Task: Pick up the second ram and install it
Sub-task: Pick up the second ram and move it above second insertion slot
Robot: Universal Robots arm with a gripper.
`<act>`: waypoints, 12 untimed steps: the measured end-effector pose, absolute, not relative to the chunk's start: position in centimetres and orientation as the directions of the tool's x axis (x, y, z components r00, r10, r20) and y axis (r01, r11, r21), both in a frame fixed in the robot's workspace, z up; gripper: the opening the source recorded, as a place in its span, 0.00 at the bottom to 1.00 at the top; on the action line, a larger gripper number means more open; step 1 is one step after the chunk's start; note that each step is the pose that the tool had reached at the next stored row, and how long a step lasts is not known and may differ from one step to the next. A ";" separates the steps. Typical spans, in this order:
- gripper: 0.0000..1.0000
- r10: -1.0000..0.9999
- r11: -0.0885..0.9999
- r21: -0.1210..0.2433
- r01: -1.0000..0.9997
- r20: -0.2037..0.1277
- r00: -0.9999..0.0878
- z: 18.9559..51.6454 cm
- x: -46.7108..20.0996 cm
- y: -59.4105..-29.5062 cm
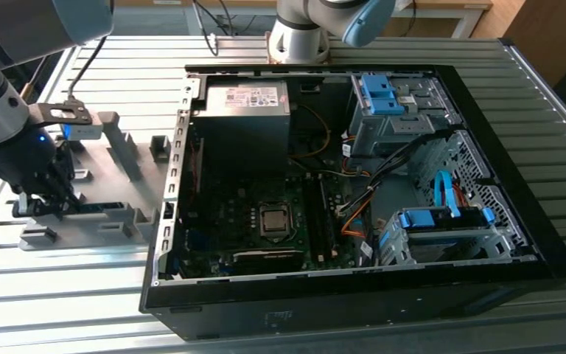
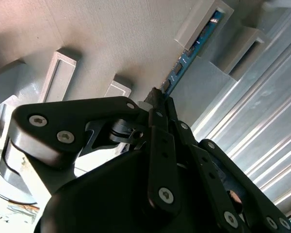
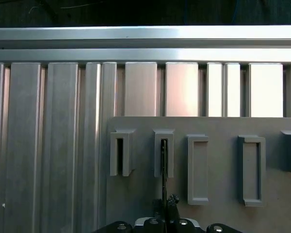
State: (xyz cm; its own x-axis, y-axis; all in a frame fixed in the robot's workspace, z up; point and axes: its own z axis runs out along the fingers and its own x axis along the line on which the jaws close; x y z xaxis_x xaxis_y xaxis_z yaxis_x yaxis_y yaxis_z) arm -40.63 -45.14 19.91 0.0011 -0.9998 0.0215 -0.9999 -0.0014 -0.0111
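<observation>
At the exterior view's left the arm reaches straight down from above, its wrist vertical, with the pincer [image 1: 42,205] lowered onto the near end of the grey slotted holder [image 1: 116,158] that lies on the ribbed metal worktop [image 1: 362,51]. In the second wrist view the two fingers are drawn together on the end of the second ram [image 2: 182,63], pinching its thin blue board edge-on. The rest of the stick runs away from them and sits inside one raised slot of the holder, so by the look of it the grasp is made but the lift has not begun. Further to the exterior view's right stands the open computer case [image 1: 558,258], well apart from the pincer. Carrying the stick over to the motherboard [image 1: 224,221] and seating it there are not yet done.
</observation>
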 end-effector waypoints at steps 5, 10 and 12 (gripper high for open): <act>0.14 -1.000 -0.001 -0.011 -1.000 0.021 0.001 20.7 -40.6 -45.1; 0.14 -1.000 -0.001 -0.012 -1.000 0.021 0.001 21.1 -40.6 -45.1; 0.14 -1.000 -0.001 -0.011 -1.000 0.021 0.001 21.1 -40.6 -45.1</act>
